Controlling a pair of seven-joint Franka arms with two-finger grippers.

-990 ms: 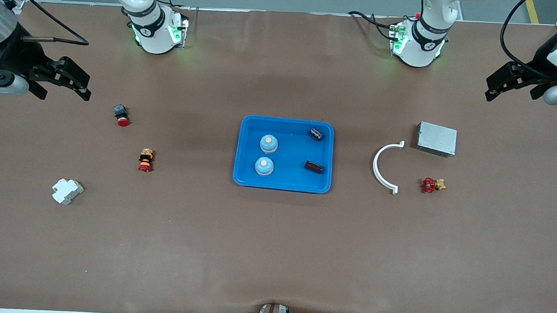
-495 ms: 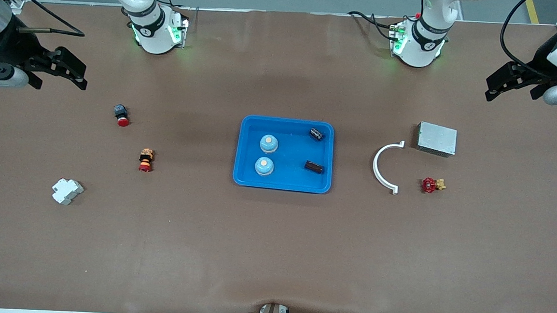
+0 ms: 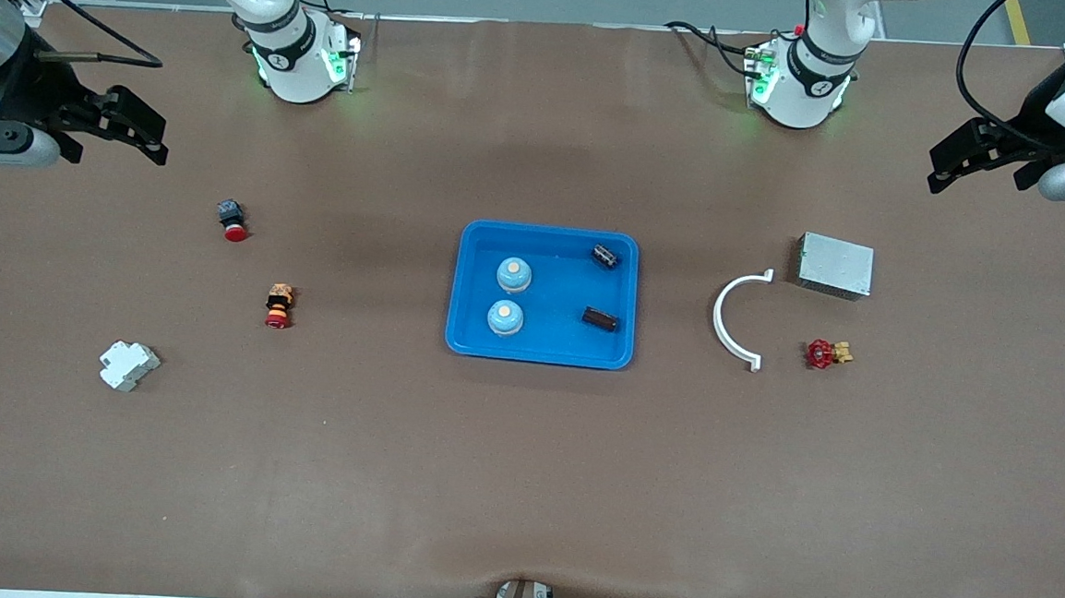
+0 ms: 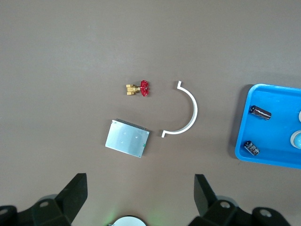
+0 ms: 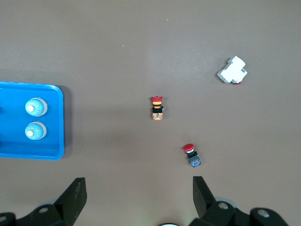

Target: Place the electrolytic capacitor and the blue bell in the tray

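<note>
- The right gripper point(image 3: 117, 130) is hovering over bare table at the right arm's end, fingers spread and holding nothing; it is waiting, which I judge to mean its work is finished.
- Near it, a white moulded breaker block point(image 3: 128, 365) and two red-capped push-button switches point(image 3: 233, 221) point(image 3: 279, 307) are lying on the matte brown mat, well apart from the tray and seemingly left as distractors.
- The glossy blue plastic tray point(image 3: 538, 355) is sitting mid-table, holding two domed blue bells point(image 3: 514, 275) point(image 3: 505, 317) side by side and two dark cylindrical electrolytic capacitors point(image 3: 604, 255) point(image 3: 600, 319) lying on their sides.
- A white plastic half-ring clamp point(image 3: 726, 316), a red-handled brass valve point(image 3: 825, 353) and a grey metal box point(image 3: 834, 266) are resting toward the left arm's end.
- The left gripper point(image 3: 966, 161) is hanging above that end, fingers spread and empty.
</note>
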